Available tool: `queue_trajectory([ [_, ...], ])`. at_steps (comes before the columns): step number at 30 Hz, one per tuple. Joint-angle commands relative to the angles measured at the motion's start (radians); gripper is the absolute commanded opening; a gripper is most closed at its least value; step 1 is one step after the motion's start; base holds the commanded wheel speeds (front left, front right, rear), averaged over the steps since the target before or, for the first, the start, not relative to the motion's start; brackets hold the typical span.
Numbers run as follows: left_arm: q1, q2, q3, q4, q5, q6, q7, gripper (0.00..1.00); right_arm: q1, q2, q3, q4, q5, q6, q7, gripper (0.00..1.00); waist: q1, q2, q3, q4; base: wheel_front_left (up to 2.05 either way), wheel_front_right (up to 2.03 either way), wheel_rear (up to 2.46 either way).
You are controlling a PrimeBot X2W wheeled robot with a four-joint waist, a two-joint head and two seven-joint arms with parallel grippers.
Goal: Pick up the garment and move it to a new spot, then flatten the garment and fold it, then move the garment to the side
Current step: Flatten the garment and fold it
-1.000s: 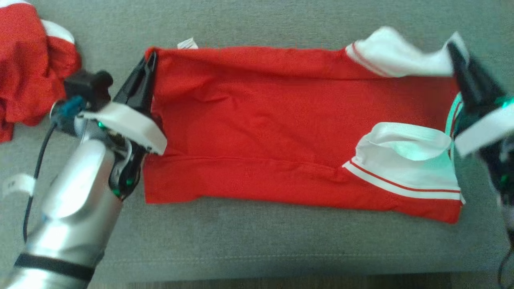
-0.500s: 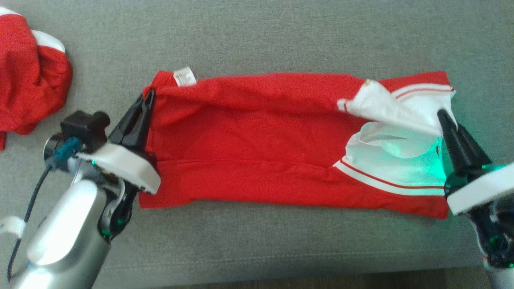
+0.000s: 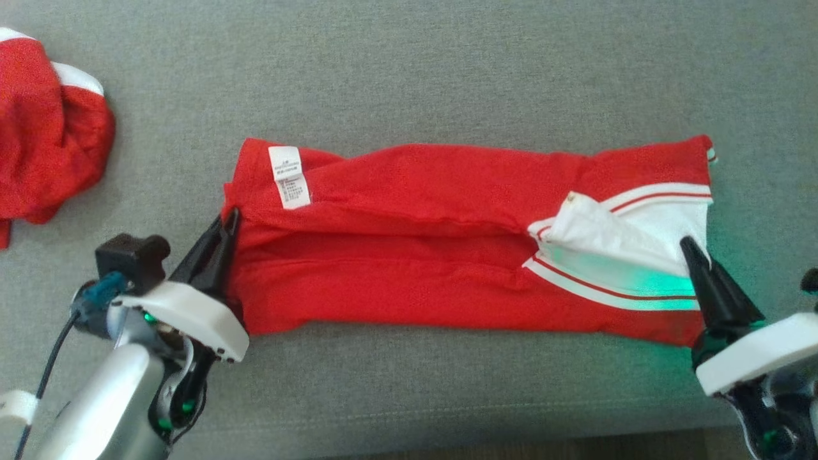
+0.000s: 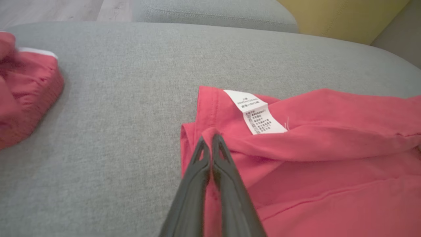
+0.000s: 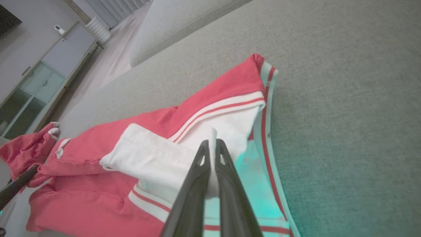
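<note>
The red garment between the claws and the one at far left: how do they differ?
The stretched garment lies long and flat; the heaped garment is bunched. The left claw and right claw pinch the stretched garment's ends; nothing touches the heaped garment. Both are red with white.

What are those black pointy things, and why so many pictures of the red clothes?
They are a robot's two hands, each with two long dark fingers. One picture is from a camera on its head, looking down; two come from cameras on its wrists. A red garment lies stretched on a grey cushion. The left hand pinches one end, near the white label; the right hand pinches the white part at the other end. Another red cloth sits apart.
</note>
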Motion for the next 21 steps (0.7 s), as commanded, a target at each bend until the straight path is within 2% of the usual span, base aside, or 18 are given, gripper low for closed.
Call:
queue_trajectory([
  [1, -0.013, 0.029, 0.040, -0.022, -0.007, 0.004, 0.002, 1.00, 0.008, -0.016, 0.012, -0.035, -0.019, -0.001, 0.002, 1.00, 0.0000, 0.0000, -0.002, 0.001, 0.00, 0.00, 0.00],
  [6, 0.028, 0.002, 0.054, 0.001, -0.039, 0.020, -0.024, 1.00, 0.025, 0.005, 0.005, -0.052, -0.148, -0.001, -0.025, 1.00, 0.0000, 0.0000, -0.022, -0.001, 0.00, 0.00, 0.00],
  [10, 0.054, -0.014, 0.073, -0.014, -0.023, 0.063, -0.078, 1.00, 0.024, 0.052, -0.013, -0.096, -0.280, -0.001, -0.087, 1.00, 0.0000, 0.0000, -0.043, 0.003, 0.00, 0.00, 0.00],
  [14, 0.071, -0.033, 0.100, -0.069, 0.017, 0.118, -0.115, 1.00, 0.004, 0.088, -0.017, -0.142, -0.388, -0.001, -0.153, 1.00, 0.0000, 0.0000, -0.067, 0.010, 0.00, 0.00, 0.00],
  [21, 0.093, -0.045, 0.141, -0.183, 0.084, 0.167, -0.130, 1.00, -0.031, 0.111, -0.005, -0.186, -0.491, -0.001, -0.209, 1.00, 0.0000, 0.0000, -0.104, 0.018, 0.00, 0.00, 0.00],
])
